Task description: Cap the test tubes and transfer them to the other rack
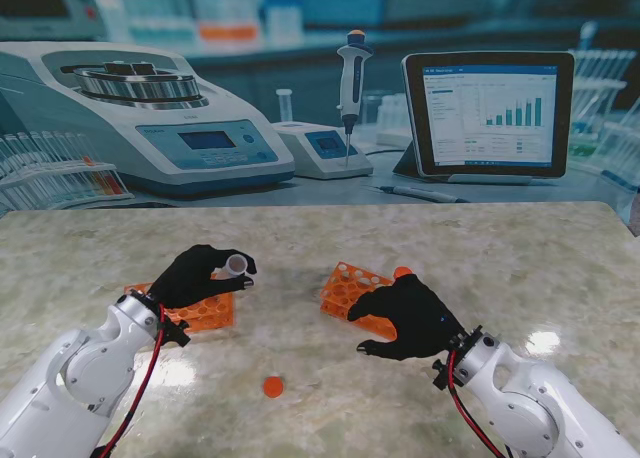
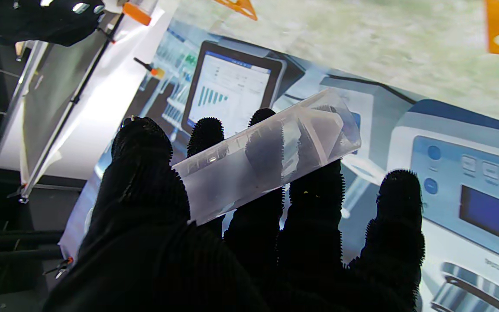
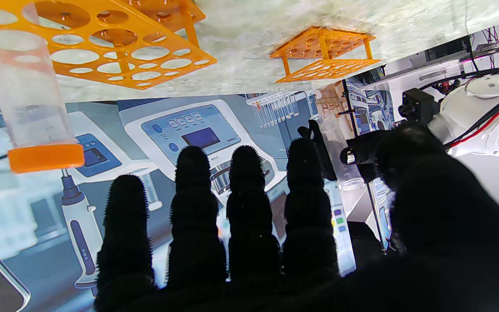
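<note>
An uncapped test tube (image 2: 267,156) sits clamped in the left hand (image 1: 200,275) at centre-left; the right hand (image 1: 408,316), fingers spread, holds nothing.

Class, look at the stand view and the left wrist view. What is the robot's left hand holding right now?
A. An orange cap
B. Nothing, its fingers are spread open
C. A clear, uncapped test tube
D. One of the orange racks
C. The left hand has its fingers closed around a clear test tube whose open end carries no cap; a loose orange cap lies on the table nearer to me.
</note>
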{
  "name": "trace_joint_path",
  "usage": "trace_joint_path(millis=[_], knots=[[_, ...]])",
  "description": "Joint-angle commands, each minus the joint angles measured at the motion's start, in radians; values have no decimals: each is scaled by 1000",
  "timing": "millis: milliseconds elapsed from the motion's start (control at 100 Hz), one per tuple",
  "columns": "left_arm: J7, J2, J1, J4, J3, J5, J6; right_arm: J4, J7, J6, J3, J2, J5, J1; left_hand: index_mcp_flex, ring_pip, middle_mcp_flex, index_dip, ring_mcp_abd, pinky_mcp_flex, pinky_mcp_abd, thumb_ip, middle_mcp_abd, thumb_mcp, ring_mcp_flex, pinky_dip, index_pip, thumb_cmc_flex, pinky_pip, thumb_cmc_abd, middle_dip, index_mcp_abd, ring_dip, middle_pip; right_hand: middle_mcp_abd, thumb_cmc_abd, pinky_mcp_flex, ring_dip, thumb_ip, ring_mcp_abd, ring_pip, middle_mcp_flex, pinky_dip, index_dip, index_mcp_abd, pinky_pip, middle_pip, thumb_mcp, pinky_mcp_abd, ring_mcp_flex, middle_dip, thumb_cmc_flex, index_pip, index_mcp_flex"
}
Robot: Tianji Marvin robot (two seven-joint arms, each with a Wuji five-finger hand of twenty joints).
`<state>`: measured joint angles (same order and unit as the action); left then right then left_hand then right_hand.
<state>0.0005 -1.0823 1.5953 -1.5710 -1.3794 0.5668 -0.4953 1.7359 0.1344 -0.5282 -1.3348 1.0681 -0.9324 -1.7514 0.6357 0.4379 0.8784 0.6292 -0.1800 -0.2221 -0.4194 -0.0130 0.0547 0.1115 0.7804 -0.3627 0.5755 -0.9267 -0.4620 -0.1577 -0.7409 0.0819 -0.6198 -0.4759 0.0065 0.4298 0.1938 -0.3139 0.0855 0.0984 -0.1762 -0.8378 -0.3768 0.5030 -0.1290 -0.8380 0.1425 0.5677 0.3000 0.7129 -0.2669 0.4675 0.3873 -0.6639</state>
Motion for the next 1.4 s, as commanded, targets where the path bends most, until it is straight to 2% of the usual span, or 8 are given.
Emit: trace_joint_path(millis=[0,390,500,580,670,960,1190,1390], knots=[[-6,-9,0,-31,15,-9,-1,5,-1,-3,1,2,2,-9,91,116,33,20,41,-33,-31,-25,-31,-78,62,-46,42,-144,-118,176,-83,105,-85,-65,-13,-35,-14,8,-14,-20,26,-8,9,-11,11,3,-8,-13,24,-24,-3,-26,-12,24],[18,-21,-6,-59,93,-57,26,3,-4,-8,5,2,6,-7,66,620,54,24,120,-490,-33,-17,-42,-86,159,-165,87,-212,-834,133,-313,12,-344,-296,-9,-37,-10,8,-13,-21,26,-10,6,-10,11,-1,-7,-17,23,-23,-5,-29,-11,22],[27,-25,-10,-54,108,-69,26,3,-5,-8,7,2,7,-6,56,692,50,8,148,-666,42,-13,-35,-88,198,-107,108,-231,-1053,111,-311,3,-347,-302,-10,-39,-10,8,-13,-21,25,-10,5,-10,11,-1,-7,-19,22,-23,-5,-29,-12,22],[32,-28,-14,-50,118,-85,24,3,-5,-8,7,2,7,-6,53,747,51,-7,172,-822,194,-9,-26,-92,254,-31,115,-245,-1293,87,-300,-8,-348,-299,-9,-41,-10,8,-13,-22,25,-12,5,-10,11,0,-6,-20,22,-22,-6,-30,-11,23],[32,-30,-18,-45,129,-109,25,4,-5,-8,7,2,8,-7,63,767,77,-31,153,-856,360,1,-10,-102,316,-151,119,-259,-1474,29,-271,-24,-344,-282,-12,-40,-9,8,-13,-21,26,-11,4,-10,11,-1,-6,-21,22,-25,-6,-30,-11,22],[79,-44,-20,-31,142,-124,23,5,-7,-7,9,2,11,-7,-47,785,220,112,94,-872,496,6,-7,-263,484,-357,342,-137,-1536,-257,-215,-52,-306,-208,-10,-39,-10,8,-12,-20,25,-10,4,-10,11,0,-7,-23,22,-23,-6,-30,-11,21],[43,-36,-21,-27,141,-138,26,6,-7,-8,11,2,12,-7,-133,834,208,297,151,-874,533,-8,-45,-272,489,-365,572,-94,-1532,-264,-153,-38,-238,-265,-11,-40,-9,8,-12,-21,25,-12,3,-10,11,0,-6,-24,22,-23,-6,-31,-11,21],[49,-39,-32,-9,153,-142,21,5,-8,-9,14,2,15,-6,-10,785,204,730,106,-866,450,-7,-26,-322,484,-357,760,-78,-1499,-191,-151,-27,-239,-251,-11,-41,-10,8,-12,-21,25,-12,3,-9,12,0,-6,-25,22,-22,-6,-31,-11,20]])
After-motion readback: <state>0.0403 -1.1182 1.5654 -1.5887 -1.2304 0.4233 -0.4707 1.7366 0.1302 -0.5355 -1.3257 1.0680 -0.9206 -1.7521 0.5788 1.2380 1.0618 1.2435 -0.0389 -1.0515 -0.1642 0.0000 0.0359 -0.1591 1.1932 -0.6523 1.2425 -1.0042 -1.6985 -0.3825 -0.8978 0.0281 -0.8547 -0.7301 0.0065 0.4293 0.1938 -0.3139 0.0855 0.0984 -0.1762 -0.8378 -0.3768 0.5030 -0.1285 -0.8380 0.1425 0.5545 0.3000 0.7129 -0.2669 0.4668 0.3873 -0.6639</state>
